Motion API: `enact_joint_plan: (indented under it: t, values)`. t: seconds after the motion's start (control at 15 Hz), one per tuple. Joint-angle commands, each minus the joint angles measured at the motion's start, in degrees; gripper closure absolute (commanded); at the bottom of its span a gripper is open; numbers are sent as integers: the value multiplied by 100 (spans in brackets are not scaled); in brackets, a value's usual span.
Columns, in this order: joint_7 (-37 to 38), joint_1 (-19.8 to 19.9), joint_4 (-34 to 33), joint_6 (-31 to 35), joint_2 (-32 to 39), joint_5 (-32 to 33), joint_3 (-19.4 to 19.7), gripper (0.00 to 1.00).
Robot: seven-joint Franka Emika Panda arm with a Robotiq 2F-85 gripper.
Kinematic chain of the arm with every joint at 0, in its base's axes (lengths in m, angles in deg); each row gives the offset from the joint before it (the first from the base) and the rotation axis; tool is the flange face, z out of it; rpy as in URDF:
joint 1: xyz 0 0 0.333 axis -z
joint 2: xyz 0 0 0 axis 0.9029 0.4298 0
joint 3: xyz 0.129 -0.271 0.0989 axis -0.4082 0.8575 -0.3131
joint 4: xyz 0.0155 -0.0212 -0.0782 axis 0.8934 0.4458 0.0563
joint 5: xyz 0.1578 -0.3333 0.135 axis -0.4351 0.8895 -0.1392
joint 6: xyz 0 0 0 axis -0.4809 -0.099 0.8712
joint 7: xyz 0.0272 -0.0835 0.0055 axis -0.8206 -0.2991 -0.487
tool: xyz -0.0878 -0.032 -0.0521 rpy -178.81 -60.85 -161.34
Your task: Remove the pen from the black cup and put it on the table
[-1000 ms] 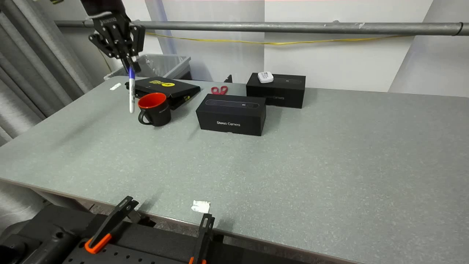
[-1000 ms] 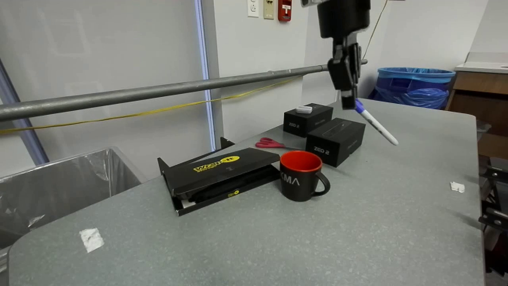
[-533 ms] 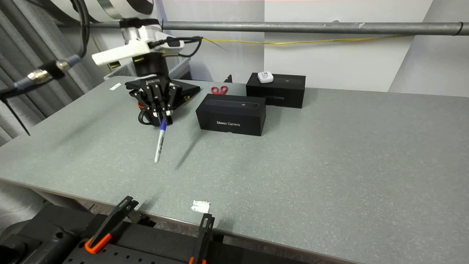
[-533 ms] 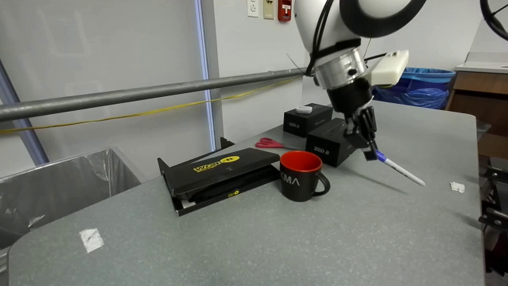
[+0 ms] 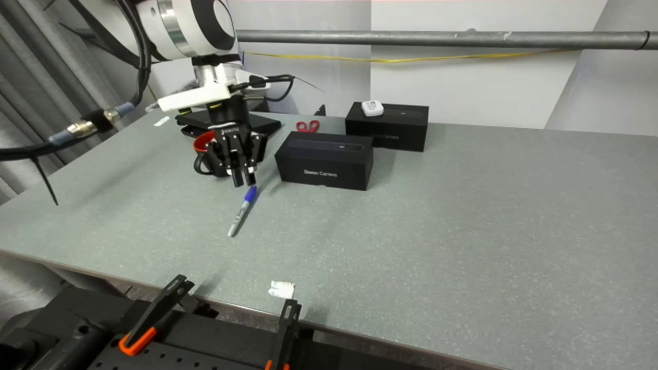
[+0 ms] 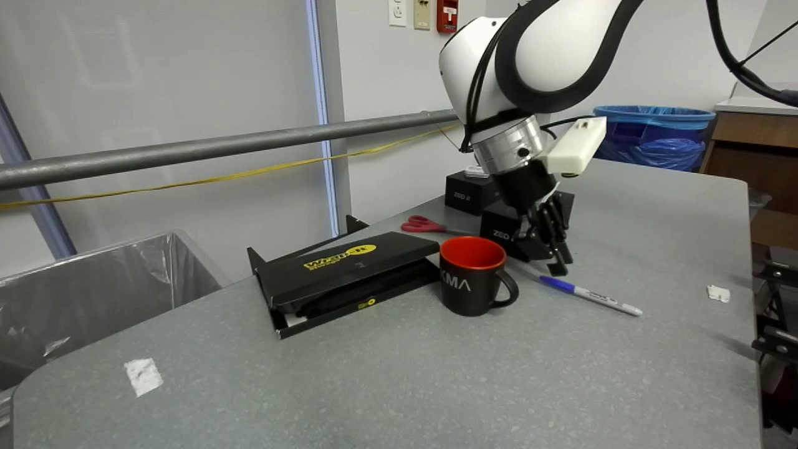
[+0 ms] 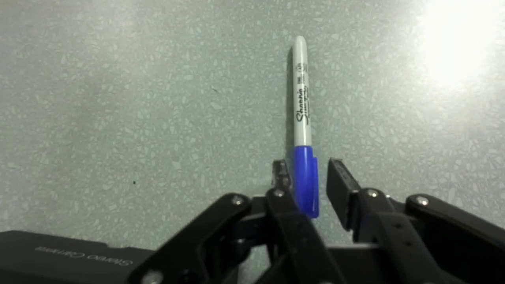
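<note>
OK, the speckled surface (image 5: 462,231) spreads below the gripper (image 5: 244,183), fingers parted with a gap between. Stereo Camera box (image 5: 324,163) near the gripper; black cup (image 6: 469,294) upright just beside the gripper, red inside. The pen (image 7: 302,118) lies flat on the surface just below the fingertips, blue cap between them in the wrist view, white barrel pointing away.

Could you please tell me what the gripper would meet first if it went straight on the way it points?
Most likely the table, since the wrist view shows the open gripper lined up astride the pen; but depth is unclear, so it might brush the blue cap first.
</note>
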Motion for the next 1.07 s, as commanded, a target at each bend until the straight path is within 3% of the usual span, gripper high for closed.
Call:
enact_joint_plan:
  t: [0.0, 0.33, 1.0]
  values:
    - [148, -93, -273, -84, 125, 75, 73, 37]
    - [133, -74, -329, -74, 106, 48, 68, 1]
    - [7, -21, -215, -17, 23, -13, 24, 0]
